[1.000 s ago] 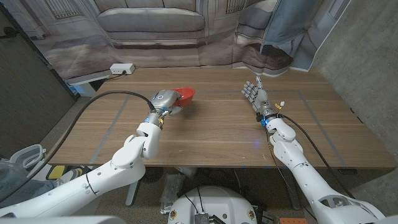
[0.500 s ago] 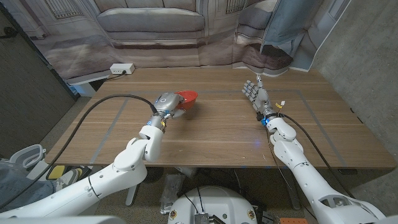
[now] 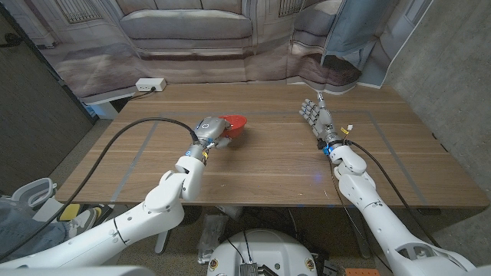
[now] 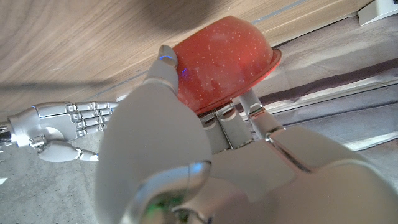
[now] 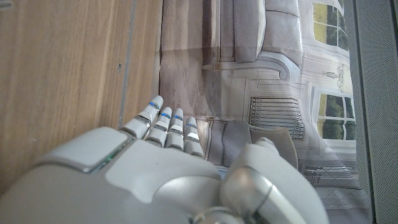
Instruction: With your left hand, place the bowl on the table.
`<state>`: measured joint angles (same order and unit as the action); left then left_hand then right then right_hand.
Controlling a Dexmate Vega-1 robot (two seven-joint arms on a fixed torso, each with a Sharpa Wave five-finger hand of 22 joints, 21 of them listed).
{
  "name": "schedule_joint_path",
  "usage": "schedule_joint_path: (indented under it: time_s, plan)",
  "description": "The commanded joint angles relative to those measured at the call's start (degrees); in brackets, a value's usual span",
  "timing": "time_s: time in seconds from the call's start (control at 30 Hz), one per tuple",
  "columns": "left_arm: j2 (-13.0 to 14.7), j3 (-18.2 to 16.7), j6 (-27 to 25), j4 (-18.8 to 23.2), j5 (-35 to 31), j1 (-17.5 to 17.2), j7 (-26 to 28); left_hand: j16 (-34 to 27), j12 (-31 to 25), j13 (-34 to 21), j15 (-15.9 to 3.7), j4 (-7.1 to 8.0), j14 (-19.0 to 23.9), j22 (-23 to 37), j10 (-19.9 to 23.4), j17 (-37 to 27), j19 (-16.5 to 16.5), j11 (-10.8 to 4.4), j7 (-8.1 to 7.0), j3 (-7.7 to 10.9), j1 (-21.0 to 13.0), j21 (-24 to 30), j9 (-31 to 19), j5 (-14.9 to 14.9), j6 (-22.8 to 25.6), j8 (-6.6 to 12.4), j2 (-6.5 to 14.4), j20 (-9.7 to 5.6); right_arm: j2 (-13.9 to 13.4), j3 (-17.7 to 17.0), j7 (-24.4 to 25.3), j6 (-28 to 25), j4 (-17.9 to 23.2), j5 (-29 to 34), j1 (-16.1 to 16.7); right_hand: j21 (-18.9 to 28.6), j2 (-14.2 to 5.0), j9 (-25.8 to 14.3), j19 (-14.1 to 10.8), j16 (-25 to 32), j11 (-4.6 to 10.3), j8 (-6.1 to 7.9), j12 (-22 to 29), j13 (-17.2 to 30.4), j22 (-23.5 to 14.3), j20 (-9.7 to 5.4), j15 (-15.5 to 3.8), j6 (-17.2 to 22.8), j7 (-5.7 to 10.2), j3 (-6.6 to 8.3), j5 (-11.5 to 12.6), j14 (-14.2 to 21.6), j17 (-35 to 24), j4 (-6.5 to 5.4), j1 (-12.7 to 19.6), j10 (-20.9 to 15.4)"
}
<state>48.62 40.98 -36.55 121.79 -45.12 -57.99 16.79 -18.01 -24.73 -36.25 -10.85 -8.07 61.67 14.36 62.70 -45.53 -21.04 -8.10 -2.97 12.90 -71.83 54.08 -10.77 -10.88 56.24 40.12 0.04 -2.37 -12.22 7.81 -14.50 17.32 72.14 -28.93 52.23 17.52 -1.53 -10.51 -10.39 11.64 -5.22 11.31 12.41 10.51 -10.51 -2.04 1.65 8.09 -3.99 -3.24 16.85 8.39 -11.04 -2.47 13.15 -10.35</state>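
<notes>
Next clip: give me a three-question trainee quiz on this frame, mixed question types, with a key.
1. True or false: the left hand holds the red bowl.
2. Multiple choice: the right hand is (A) gripping a cup, (B) holding nothing with its fingers extended, (C) pressing on the bowl.
3. Fill in: the white power strip lies at the table's far ______ corner, as the robot sees it.

Key:
1. True; the left wrist view shows the fingers over the bowl's rim.
2. B.
3. Left.
</notes>
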Motion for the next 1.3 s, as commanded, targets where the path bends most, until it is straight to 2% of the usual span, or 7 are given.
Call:
schedule_joint_path:
  time_s: [0.03, 1.3]
  plan:
    - [-0.7, 0.9, -1.0, -0.3, -2.2, 0.3, -1.7, 0.2, 0.0, -0.4, -2.3, 1.47, 0.6, -0.1, 0.7, -0.3, 0.4, -0.63, 2.8, 2.07, -2.0, 0.7, -1.5, -0.2, 3.1, 1.15, 2.3, -5.26, -0.4, 0.4, 0.2, 0.0, 0.6, -0.3, 0.4, -0.3, -0.41, -0.2, -0.4, -0.1, 0.21, -0.02, -0.2, 0.2, -0.3, -1.94, -0.18, 0.4, -0.26, -0.25, -0.1, 0.6, -0.2, -0.02, 0.0, -0.4]
    - [-3.2, 2.4, 1.2, -4.3, 0.5, 1.8, -1.6, 1.0, 0.7, -0.8, -2.32, 1.54, 0.9, -1.3, 1.1, -1.2, 1.1, -0.73, 2.53, 2.7, -1.7, 2.7, -1.5, -0.2, 3.1, 1.28, 2.0, -5.34, -0.2, 0.0, 0.1, 0.1, -0.5, -0.7, 0.4, -0.7, -0.53, -0.2, -0.8, -0.1, 0.2, 0.02, -0.1, 0.2, -0.3, -1.99, -0.42, 0.6, -0.26, -0.45, -0.2, 0.9, -0.2, 0.08, 0.1, -0.8]
